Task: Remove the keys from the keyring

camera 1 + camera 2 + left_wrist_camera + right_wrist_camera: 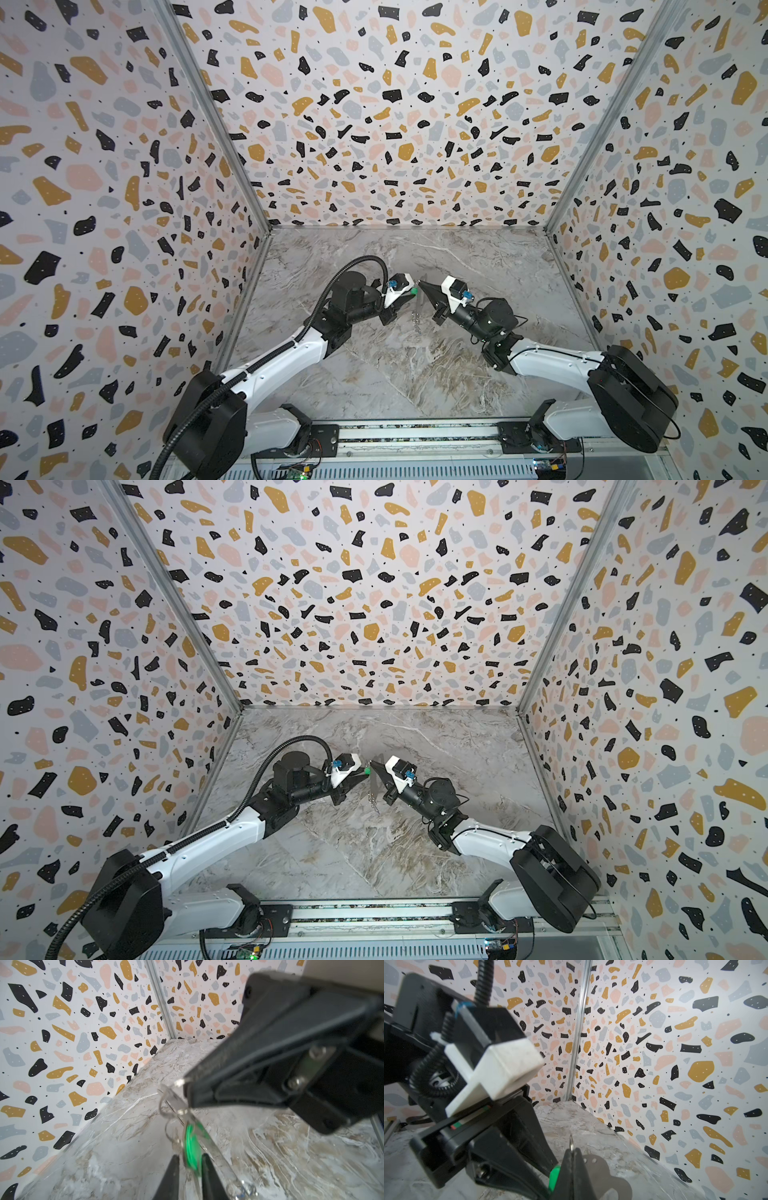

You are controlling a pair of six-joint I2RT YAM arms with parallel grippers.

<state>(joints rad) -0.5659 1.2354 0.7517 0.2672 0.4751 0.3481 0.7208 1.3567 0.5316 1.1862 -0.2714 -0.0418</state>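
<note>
Above the middle of the bench (399, 374), the right fingers (581, 1172) are clamped on one end of the keyring (600, 1167), holding it on edge. The left fingers (169, 1178) stand slightly parted on either side of the green key (190, 1145). That key still looks linked to a wire ring (163, 1105) at the plate's corner, so I judge nothing freed yet; the blue key cannot be made out, and no container is in view.

Keyring (600, 1167) is hanging between left gripper (409, 296) and right gripper (420, 284).
Key (414, 292) is sitting at its left, above the table's (415, 374) middle.
</note>
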